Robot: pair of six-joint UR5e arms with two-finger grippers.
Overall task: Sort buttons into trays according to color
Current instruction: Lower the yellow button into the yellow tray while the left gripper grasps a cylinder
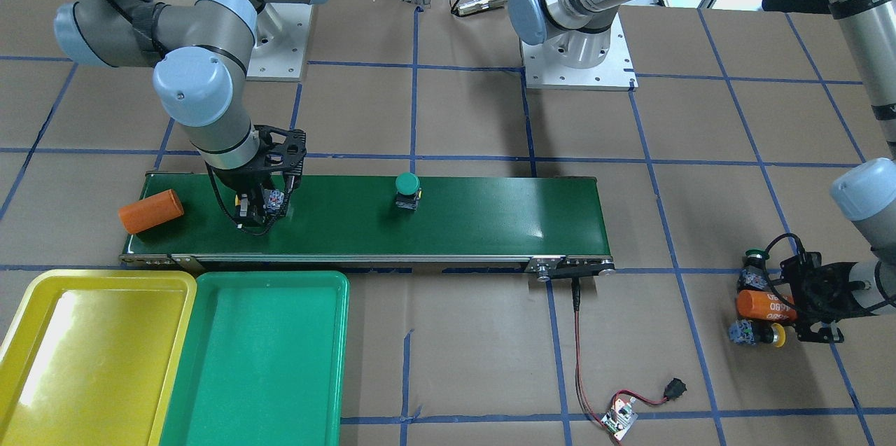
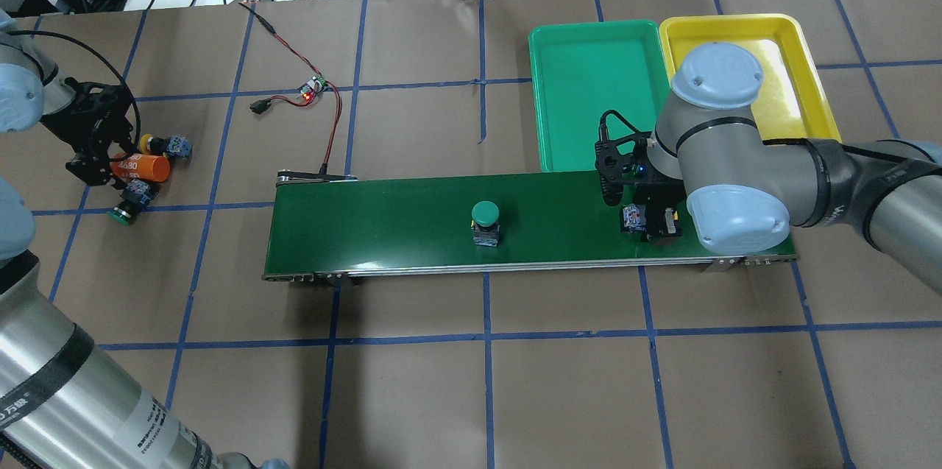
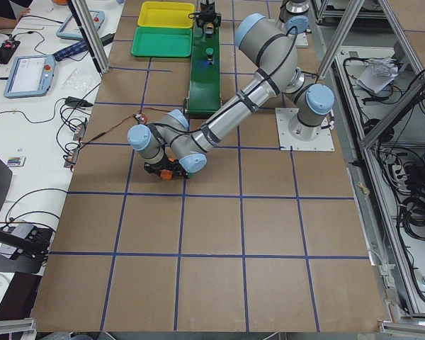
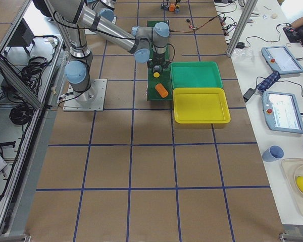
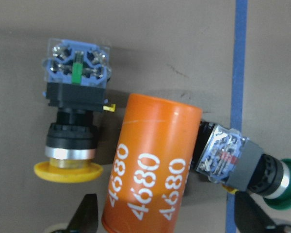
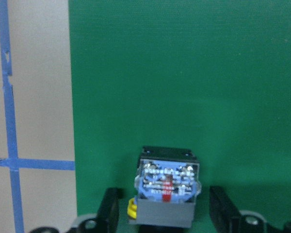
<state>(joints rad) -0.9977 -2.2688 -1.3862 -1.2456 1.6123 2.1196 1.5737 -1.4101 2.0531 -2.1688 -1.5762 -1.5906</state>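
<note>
The conveyor belt (image 1: 490, 215) ran just beside the adjoining yellow tray (image 1: 42, 334) and green tray (image 1: 266, 362), with a green button (image 1: 407, 190) upright at mid-belt. At the belt's tray end, the right gripper (image 6: 165, 199) had its jaws spread around a yellow-capped button (image 6: 167, 187) without gripping it. Off the belt, on the table, the left gripper (image 5: 166, 201) had its jaws spread either side of an orange cylinder (image 5: 150, 165), which lay between a yellow button (image 5: 72, 131) and a second green button (image 5: 247, 162).

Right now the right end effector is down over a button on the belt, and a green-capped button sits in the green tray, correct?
No. The green tray is empty; the green-capped button stands midway along the belt, per the exterior front-facing view. The right end effector is indeed down over a button on the belt.
</note>
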